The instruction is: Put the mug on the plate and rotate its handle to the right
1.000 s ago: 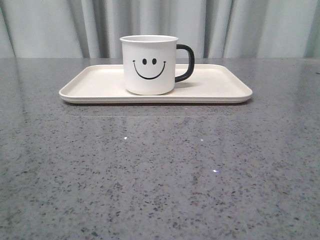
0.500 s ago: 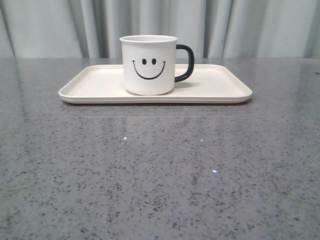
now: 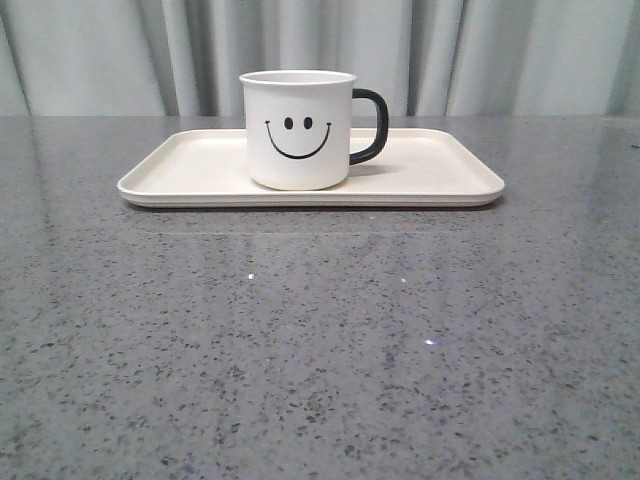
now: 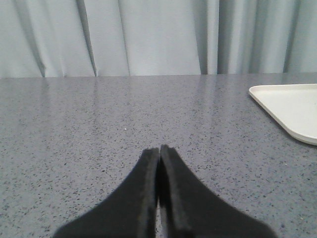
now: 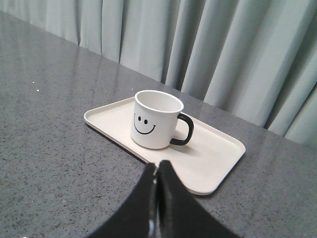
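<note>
Front view: mug (image 3: 298, 130) stands upright on the plate (image 3: 180, 175), a bit left of the plate's middle, smiley print facing the camera. Handle (image 3: 371, 126) sticks out to the right. Neither of my arms is in frame here. Nothing else sits on the plate or around it. Table (image 3: 320, 350) is grey speckled stone, glossy, with the plate's reflection showing just in front of its near rim. Pale grey-green curtain (image 3: 120, 55) hangs in folds behind the table's far edge.

Left wrist view: my left gripper (image 4: 159, 151) has its black fingers pressed together, holding nothing, above bare tabletop. Only the left end of the plate (image 4: 290, 106) shows, well apart from the fingertips. Same curtain behind.

Right wrist view: my right gripper (image 5: 158, 166) is also closed tight with nothing between the fingers. It sits above the table, its tips overlapping the plate's (image 5: 218, 158) near rim in this view. Mug (image 5: 154, 119) is upright on the plate beyond the fingertips, clear of them, handle (image 5: 183, 130) pointing along the plate's long side. Nothing stands between gripper and mug.
</note>
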`<state>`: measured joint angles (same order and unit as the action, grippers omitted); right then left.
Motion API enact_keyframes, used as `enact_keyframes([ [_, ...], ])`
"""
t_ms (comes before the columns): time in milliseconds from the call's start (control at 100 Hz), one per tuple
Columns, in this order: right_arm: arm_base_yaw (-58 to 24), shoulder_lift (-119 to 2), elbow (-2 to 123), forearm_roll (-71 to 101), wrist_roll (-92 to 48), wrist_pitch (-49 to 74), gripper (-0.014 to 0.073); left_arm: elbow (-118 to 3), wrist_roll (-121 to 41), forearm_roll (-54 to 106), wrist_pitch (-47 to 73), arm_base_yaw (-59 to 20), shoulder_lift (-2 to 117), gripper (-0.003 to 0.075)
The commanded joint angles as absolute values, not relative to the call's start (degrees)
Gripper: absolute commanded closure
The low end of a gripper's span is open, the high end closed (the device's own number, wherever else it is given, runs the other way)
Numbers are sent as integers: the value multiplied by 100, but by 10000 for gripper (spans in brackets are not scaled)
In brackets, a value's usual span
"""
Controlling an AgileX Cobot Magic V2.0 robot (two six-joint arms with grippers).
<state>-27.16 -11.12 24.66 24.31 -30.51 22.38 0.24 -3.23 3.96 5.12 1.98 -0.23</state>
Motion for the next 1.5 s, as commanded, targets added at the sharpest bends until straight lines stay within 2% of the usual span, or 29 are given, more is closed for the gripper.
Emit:
enact_keyframes([
  [0,-2689,-1166,2611,2519,-3041,1791,655,47,-316,403,122,213,-218,739],
  [860,-2689,-1166,2534,2519,-3041,1778,655,47,-316,403,122,213,-218,739],
  [1060,-2689,-1166,2229,2370,-2974,1056,655,47,-316,403,122,213,-218,739],
  [1150,-2614,-1166,2053,1953,-2456,441,655,47,-316,403,122,213,-218,739],
  [1310,-2187,-1160,1612,842,-734,-447,655,47,-316,403,122,213,-218,739],
  [1490,-1593,-870,1191,-50,207,-578,655,47,-316,403,122,213,-218,739],
])
